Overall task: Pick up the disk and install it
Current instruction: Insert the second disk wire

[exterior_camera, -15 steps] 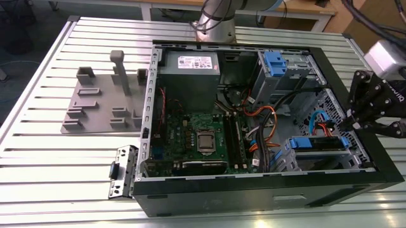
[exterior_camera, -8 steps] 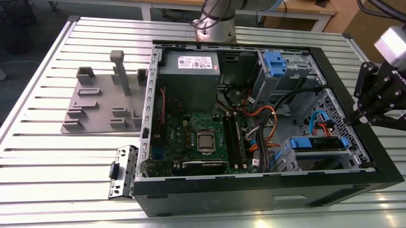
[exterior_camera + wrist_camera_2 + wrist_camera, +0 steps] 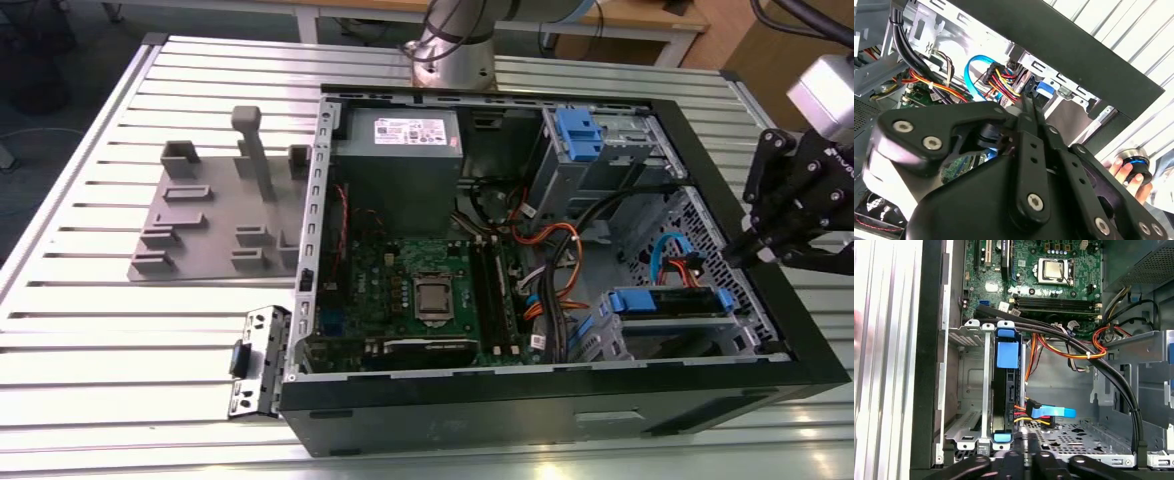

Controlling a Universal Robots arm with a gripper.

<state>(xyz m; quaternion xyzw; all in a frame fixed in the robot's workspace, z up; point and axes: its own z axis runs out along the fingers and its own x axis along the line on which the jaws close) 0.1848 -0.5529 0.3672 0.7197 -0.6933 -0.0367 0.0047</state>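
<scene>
With the disk (image 3: 1005,390) seated edge-up in its drive cage (image 3: 966,390) and the gripper (image 3: 763,250) pinched closed on nothing beside it, the fingers risk snagging the cables (image 3: 1026,416) alongside

Slatted metal table (image 3: 80,330): open computer case (image 3: 534,410), grey fixture (image 3: 220,215), small bracket (image 3: 258,362).

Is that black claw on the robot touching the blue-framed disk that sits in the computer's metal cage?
Cannot tell. In the first wrist view the gripper sits right at the end of the disk in its cage, but the meeting point is hidden.
</scene>
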